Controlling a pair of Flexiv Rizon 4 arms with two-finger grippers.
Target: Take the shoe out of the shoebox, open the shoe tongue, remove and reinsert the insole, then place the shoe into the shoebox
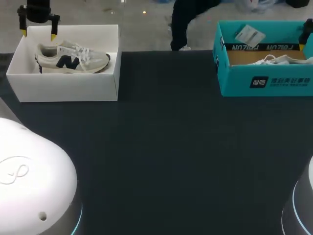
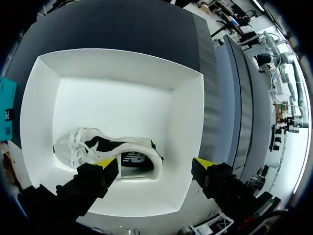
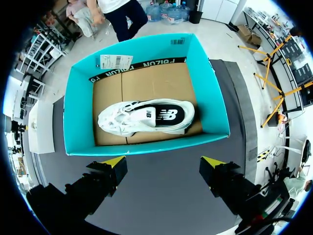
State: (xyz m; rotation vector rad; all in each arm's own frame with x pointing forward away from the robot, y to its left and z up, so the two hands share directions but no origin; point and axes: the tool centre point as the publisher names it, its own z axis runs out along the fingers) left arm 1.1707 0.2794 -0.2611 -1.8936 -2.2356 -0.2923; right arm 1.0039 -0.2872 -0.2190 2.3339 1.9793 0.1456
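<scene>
Left gripper [image 1: 38, 34]: fingers spread wide and holding nothing. It hangs over the 9 o'clock end of the white shoebox [image 1: 68, 88].
White shoebox: sits at about 10 o'clock on the table [image 1: 166, 147], lid off.
Grey shoe [image 1: 73, 58]: stands upright inside the white shoebox, heel toward 9 o'clock, toe toward 3 o'clock. In the left wrist view one finger is above the grey shoe [image 2: 112, 152] and the other is about over the box's wall [image 2: 188, 132].
Risk, left: if it comes straight down, the outer finger would likely strike that wall and shove or tip the light box. A shoe could also twist out of a pinch.
Teal shoebox [image 1: 244, 81]: at about 2 o'clock, open.
White shoe [image 3: 146, 116]: stands upright on the cardboard floor inside.
Right gripper [image 3: 164, 162]: fingers apart, empty, over bare table just short of the teal shoebox's near wall [image 3: 146, 147].
Risk, right: reaching in low could clip that wall and drag the box.
</scene>
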